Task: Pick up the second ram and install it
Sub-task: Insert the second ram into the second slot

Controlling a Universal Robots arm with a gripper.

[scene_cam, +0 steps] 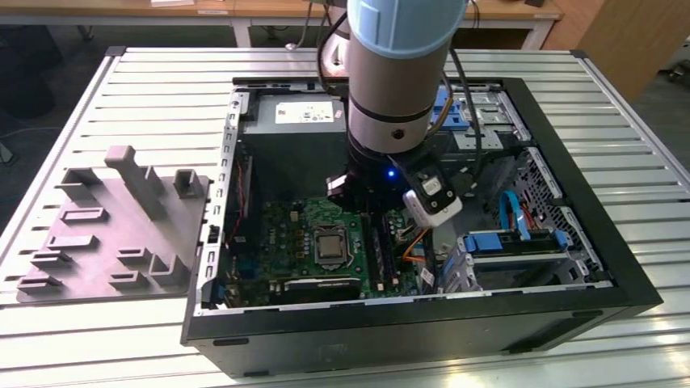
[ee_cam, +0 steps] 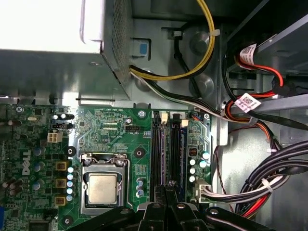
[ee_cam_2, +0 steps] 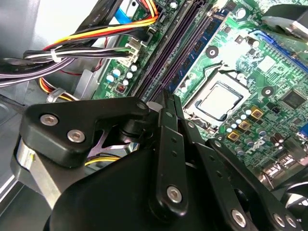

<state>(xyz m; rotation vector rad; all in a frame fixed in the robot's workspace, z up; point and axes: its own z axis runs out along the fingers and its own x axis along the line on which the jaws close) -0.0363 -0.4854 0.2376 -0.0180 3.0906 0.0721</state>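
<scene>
The hand (ee_cam_2: 167, 100) hung low inside the open computer case (scene_cam: 431, 335), which lay on the slatted counter (scene_cam: 603, 97). Its fingers (ee_cam_2: 166, 144) were drawn together into a narrow pinch, with nothing blue to be seen between them. Their tips stood right over the long black slots (ee_cam: 155, 154) on the green motherboard (ee_cam: 110, 130), near the silver processor (ee_cam: 102, 188).

One blue stick sat upright in a slot just beside the fingertips, and I took it for the second ram (ee_cam: 177, 144) (it could as well be its twin, and the slot directly under the tips was too dark to read). In the second wrist view the same stick (ee_cam_2: 199, 45) showed its row of black chips.

Such a stick looked light, thin and stiff, but I judged it fragile along its contact edge and at the chips. The safest hold seemed to be across the two flat faces near the middle of the upper edge, keeping it square and upright. Its smooth faces might slip in a weak pinch, and a skewed push could strain both stick and slot.
</scene>
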